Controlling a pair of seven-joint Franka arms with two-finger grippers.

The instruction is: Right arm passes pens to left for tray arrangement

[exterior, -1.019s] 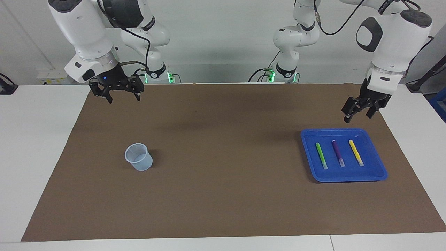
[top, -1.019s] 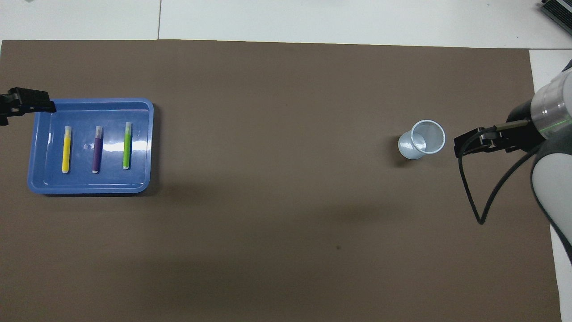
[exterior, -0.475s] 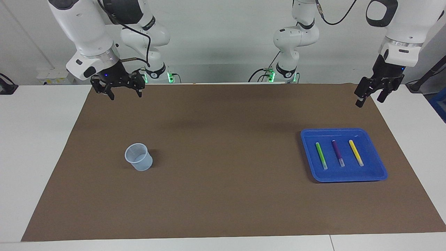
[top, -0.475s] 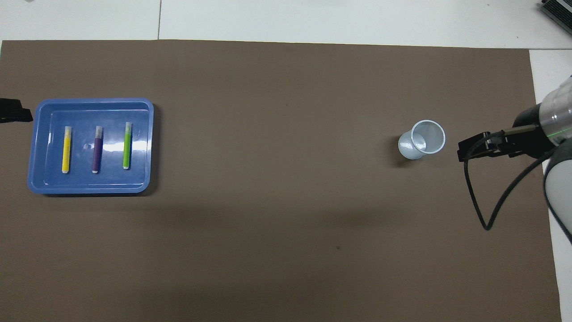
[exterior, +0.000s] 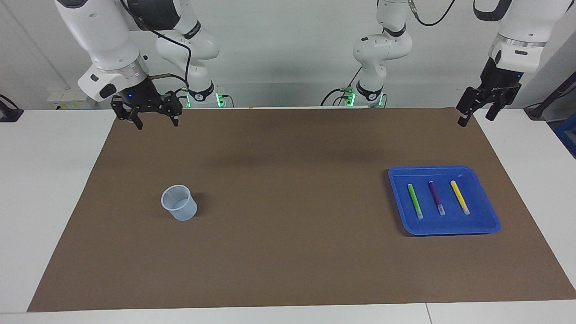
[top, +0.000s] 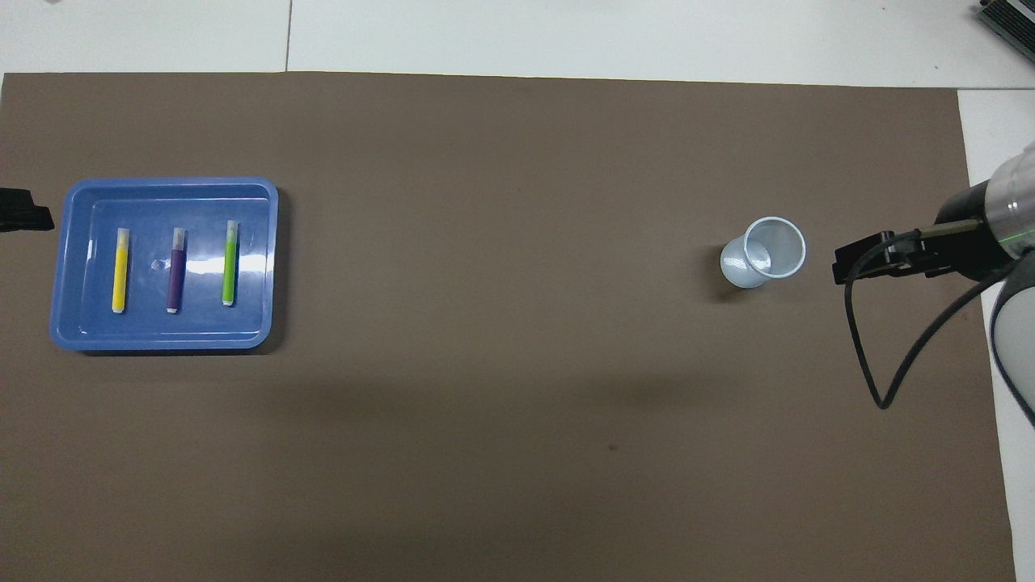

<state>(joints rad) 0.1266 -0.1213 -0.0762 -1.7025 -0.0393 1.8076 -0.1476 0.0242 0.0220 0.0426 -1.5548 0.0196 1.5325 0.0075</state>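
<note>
Three pens, green (exterior: 415,200), purple (exterior: 436,197) and yellow (exterior: 460,197), lie side by side in the blue tray (exterior: 488,225) at the left arm's end of the worktop (exterior: 288,252). Both the left gripper (exterior: 477,110) and the right gripper (exterior: 155,119) hang raised at the mat's two side ends, jaws released, holding nothing.

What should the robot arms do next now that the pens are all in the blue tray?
Probably nothing more than settle at rest. The green pen, purple pen and yellow pen lie side by side in the tray, the cup looks empty, and the left gripper and right gripper hang open, holding nothing, at the mat's two side ends.
</note>
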